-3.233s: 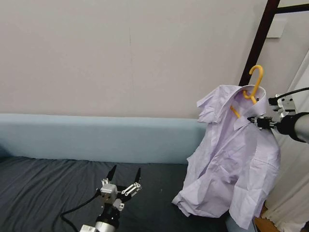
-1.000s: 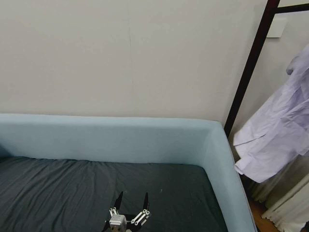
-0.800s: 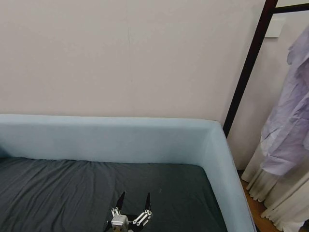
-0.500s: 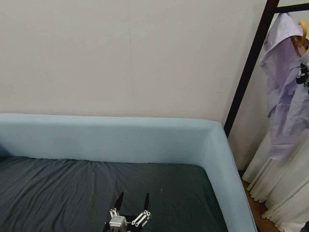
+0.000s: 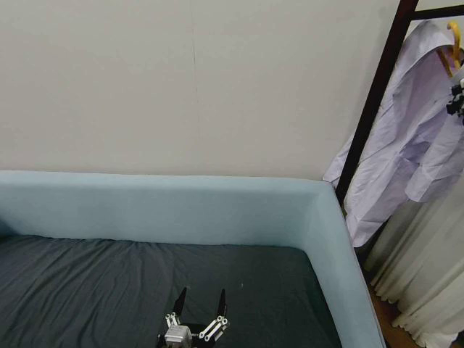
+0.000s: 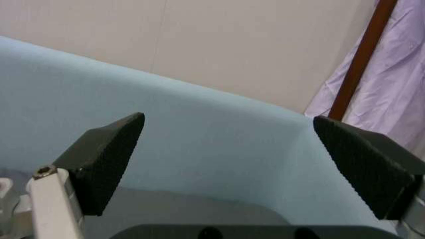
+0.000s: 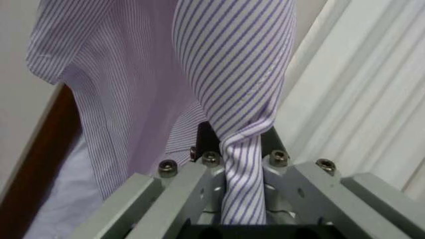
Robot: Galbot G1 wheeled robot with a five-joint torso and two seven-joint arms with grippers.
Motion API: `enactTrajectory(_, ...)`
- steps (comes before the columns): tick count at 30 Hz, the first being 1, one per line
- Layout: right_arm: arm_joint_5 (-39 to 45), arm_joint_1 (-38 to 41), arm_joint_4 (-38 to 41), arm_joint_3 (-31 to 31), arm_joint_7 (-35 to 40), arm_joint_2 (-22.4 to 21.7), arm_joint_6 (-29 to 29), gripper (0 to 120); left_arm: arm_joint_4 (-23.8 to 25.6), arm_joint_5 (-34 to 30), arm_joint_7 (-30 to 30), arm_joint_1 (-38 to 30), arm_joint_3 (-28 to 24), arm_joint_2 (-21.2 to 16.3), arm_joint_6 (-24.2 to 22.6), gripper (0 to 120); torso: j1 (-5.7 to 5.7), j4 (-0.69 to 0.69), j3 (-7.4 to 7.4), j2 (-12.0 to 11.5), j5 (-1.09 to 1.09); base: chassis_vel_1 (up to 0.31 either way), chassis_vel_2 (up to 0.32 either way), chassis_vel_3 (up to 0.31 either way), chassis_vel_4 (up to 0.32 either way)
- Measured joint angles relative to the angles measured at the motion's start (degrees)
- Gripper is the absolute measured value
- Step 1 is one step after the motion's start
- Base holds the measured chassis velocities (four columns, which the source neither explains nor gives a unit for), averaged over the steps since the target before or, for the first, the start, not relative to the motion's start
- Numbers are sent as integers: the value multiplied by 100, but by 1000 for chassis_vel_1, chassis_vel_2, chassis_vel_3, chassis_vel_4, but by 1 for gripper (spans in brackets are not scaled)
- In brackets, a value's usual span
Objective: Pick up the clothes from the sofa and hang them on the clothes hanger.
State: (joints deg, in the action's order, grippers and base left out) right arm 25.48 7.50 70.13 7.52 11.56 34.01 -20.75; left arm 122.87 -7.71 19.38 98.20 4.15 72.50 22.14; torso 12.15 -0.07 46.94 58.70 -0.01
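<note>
A pale lilac striped shirt on a yellow hanger hangs high at the right, beside the dark rack post. My right gripper is at the right edge, up by the hanger. In the right wrist view its jaws are pinched on a fold of the shirt. My left gripper hovers low over the dark sofa seat, open with nothing between its fingers.
The light blue sofa back and arm run below the beige wall. White curtains hang at the right behind the rack.
The shirt has been carried right from over the sofa, out past the sofa arm, and raised to the rack top. The left gripper has sunk lower over the seat.
</note>
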Motion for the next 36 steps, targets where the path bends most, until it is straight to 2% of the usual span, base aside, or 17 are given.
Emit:
enactTrajectory(17,1196,1172,-278,679,583,538,-1041,2,-36,70,-13,41,-18,29,67,100,0,-2,1,0,2,0,0,0,0)
enactTrajectory(29,2914,1951,-415,863,1544,937,-2061,2,-38,115,-14,69,-74,59,119,100,0,-2,0,0,1,0,0,0,0)
enactTrajectory(36,3549,2280,-655,1029,2026,1147,-2169,2,0,116,-11,76,-70,62,131,100,0,0,0,0,0,0,0,0,0)
